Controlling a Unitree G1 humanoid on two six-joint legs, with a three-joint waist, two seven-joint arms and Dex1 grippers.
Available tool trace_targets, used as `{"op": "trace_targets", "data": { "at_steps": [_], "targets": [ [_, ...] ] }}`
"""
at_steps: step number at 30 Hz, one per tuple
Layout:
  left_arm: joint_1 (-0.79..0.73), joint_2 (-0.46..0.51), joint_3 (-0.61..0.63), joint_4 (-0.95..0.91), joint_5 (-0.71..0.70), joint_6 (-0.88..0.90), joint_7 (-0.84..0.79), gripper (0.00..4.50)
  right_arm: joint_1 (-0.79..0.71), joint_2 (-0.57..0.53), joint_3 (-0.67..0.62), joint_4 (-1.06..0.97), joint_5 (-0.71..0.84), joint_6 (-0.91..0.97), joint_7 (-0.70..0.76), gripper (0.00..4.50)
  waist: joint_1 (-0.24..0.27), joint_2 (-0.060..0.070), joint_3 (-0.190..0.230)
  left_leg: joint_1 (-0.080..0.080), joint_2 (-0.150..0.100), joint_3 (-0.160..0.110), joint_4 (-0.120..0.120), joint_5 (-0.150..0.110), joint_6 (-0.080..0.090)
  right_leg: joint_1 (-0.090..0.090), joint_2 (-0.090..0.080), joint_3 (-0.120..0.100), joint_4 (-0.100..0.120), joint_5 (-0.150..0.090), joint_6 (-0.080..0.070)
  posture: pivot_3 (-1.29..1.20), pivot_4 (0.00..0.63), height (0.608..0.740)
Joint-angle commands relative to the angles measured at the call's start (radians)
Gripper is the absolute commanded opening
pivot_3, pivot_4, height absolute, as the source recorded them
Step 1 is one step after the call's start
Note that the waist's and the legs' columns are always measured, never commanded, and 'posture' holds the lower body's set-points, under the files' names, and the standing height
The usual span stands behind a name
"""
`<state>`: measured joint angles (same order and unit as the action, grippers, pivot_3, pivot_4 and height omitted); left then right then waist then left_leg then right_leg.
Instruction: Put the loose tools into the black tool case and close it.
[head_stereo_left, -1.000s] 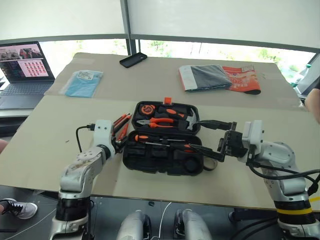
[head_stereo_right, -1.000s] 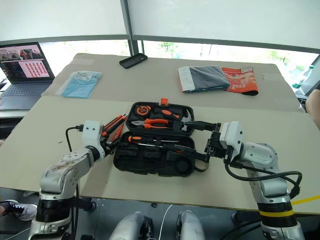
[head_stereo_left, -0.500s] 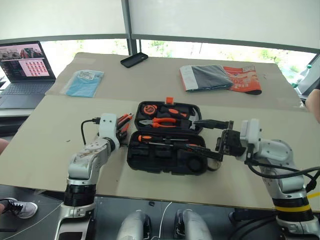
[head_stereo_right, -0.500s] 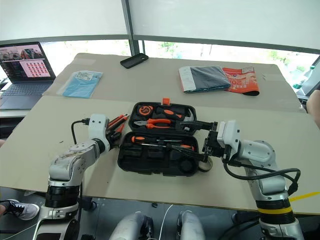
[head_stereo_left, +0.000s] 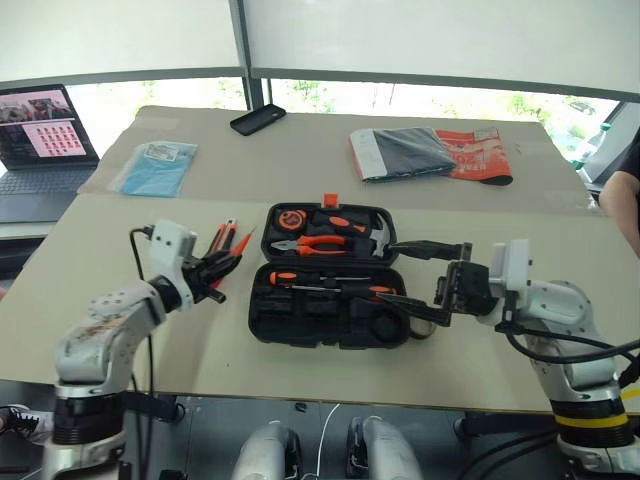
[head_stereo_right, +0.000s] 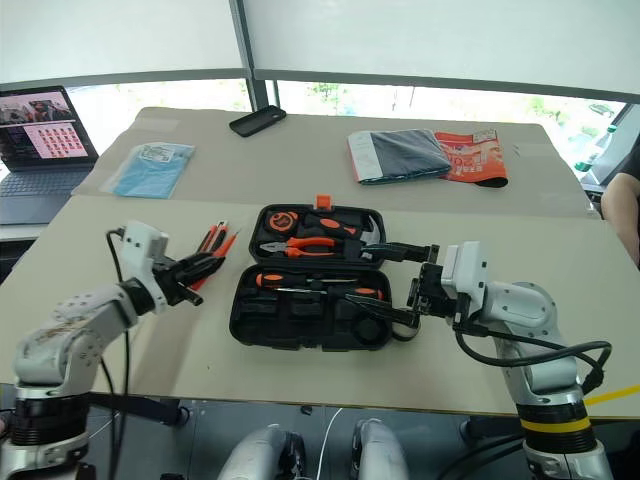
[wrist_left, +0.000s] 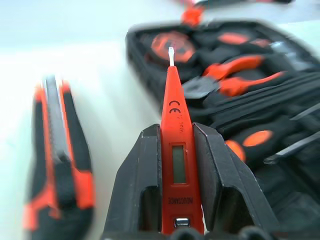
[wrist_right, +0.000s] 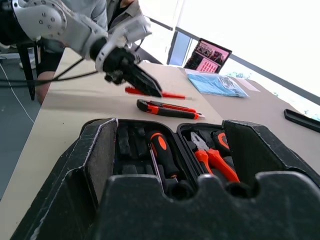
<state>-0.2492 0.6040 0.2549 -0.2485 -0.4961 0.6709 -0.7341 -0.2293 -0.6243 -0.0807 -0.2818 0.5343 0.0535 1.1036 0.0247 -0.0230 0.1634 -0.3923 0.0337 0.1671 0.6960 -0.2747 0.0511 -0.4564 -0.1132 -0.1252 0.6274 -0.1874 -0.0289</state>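
While clamped, slim orange pen-like tool (wrist_left: 174, 150), white-tipped

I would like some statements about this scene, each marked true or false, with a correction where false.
1. The left hand holds the slim orange pen-like tool. True.
2. The black tool case is closed. False: it lies open, with the pliers visible inside.
3. The utility knife lies on the table, outside the case. True.
4. The right hand grips a screwdriver. False: its fingers stand open at the right end of the case, holding nothing.
5. A laptop stands at the far left. True.
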Motion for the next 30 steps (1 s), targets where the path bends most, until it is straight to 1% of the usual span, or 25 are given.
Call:
{"op": "trace_targets", "data": {
  "at_steps": [1,2,3,4,6,8,9,10,13,15,21,26,30],
  "targets": [
    [-0.012,0.098,-0.053,-0.019,-0.022,-0.172,-0.272,0.47,0.004,-0.050,-0.071,-0.042,0.039,0.021,-0.001,3.89,0.000,0.000,0.000,0.000,0.000,0.000,0.000,0.000,0.000,0.000,0.000,0.000,0.000,0.000,0.000,0.00,0.150,0.740],
    [-0.030,0.143,-0.110,-0.017,-0.001,-0.211,-0.363,0.47,0.010,-0.071,-0.090,-0.038,0.042,0.031,0.005,3.89,0.001,0.000,0.000,-0.001,0.000,0.000,0.000,0.000,0.000,0.000,0.000,0.000,0.000,0.000,0.000,0.00,0.150,0.740],
    [-0.064,0.189,-0.194,-0.015,0.033,-0.246,-0.467,0.47,0.015,-0.095,-0.111,-0.030,0.046,0.041,0.014,3.89,0.004,0.000,0.000,-0.001,0.000,0.000,0.000,0.000,0.000,0.000,0.000,0.000,-0.001,0.000,0.000,0.00,0.150,0.740],
    [-0.105,0.211,-0.268,-0.005,0.061,-0.265,-0.524,0.47,0.020,-0.116,-0.124,-0.022,0.049,0.047,0.022,3.89,0.008,0.000,0.000,-0.003,0.000,0.000,0.001,0.000,0.000,-0.001,0.001,-0.002,-0.001,0.000,0.000,0.00,0.150,0.740],
    [-0.190,0.202,-0.363,0.037,0.104,-0.237,-0.521,0.47,0.023,-0.133,-0.133,-0.013,0.049,0.047,0.024,3.89,0.017,0.001,0.000,-0.004,-0.002,0.000,0.001,-0.001,0.001,-0.002,0.003,-0.003,-0.001,0.000,0.000,0.00,0.150,0.740],
    [-0.250,0.178,-0.414,0.083,0.137,-0.220,-0.506,0.47,0.024,-0.134,-0.131,-0.015,0.048,0.048,0.021,3.89,0.013,0.001,0.000,-0.004,-0.002,0.000,0.002,-0.001,0.002,-0.001,0.004,-0.001,-0.003,0.000,0.000,0.00,0.150,0.740],
    [-0.282,0.166,-0.447,0.110,0.163,-0.211,-0.504,0.47,0.026,-0.133,-0.129,-0.018,0.047,0.048,0.018,3.89,0.011,0.000,0.000,-0.004,-0.002,0.000,0.002,-0.001,0.006,-0.001,0.004,0.000,-0.003,0.001,0.001,0.00,0.150,0.740],
    [-0.321,0.152,-0.490,0.154,0.212,-0.224,-0.496,0.47,0.030,-0.130,-0.125,-0.027,0.045,0.048,0.014,3.89,0.008,0.000,0.000,-0.004,-0.002,0.000,0.002,0.003,0.012,-0.001,0.005,0.000,-0.003,0.001,0.001,0.00,0.150,0.740],
    [-0.393,0.132,-0.571,0.253,0.319,-0.275,-0.489,0.47,0.045,-0.121,-0.115,-0.053,0.042,0.051,-0.003,3.89,0.001,0.000,0.000,-0.005,-0.002,0.000,0.002,0.003,0.013,-0.002,0.008,0.000,-0.003,0.001,0.001,0.00,0.150,0.740],
    [-0.422,0.130,-0.602,0.281,0.336,-0.272,-0.522,0.47,0.062,-0.118,-0.112,-0.071,0.042,0.051,-0.014,3.89,-0.003,0.000,0.000,-0.005,-0.001,0.000,0.002,0.003,0.013,-0.002,0.008,0.000,-0.003,0.000,0.001,0.00,0.150,0.740],
    [-0.443,0.103,-0.631,0.305,0.362,-0.335,-0.573,0.47,0.100,-0.115,-0.119,-0.100,0.041,0.054,-0.041,3.89,-0.006,0.000,0.000,-0.006,-0.001,0.000,0.004,0.002,0.015,-0.002,0.006,0.000,-0.003,0.000,0.002,0.00,0.150,0.740],
    [-0.454,0.057,-0.629,0.310,0.385,-0.342,-0.545,0.47,0.111,-0.120,-0.119,-0.106,0.044,0.056,-0.050,3.89,-0.003,0.000,0.000,-0.007,-0.001,0.000,0.007,0.001,0.017,-0.001,0.005,0.000,-0.002,0.001,0.004,0.00,0.150,0.740],
    [-0.453,0.051,-0.632,0.305,0.402,-0.338,-0.547,0.47,0.111,-0.118,-0.114,-0.109,0.042,0.059,-0.055,3.89,-0.004,0.000,0.000,-0.007,-0.001,0.000,0.009,0.001,0.018,-0.001,0.005,0.000,-0.001,0.002,0.004,0.00,0.150,0.740]
  ]
}}
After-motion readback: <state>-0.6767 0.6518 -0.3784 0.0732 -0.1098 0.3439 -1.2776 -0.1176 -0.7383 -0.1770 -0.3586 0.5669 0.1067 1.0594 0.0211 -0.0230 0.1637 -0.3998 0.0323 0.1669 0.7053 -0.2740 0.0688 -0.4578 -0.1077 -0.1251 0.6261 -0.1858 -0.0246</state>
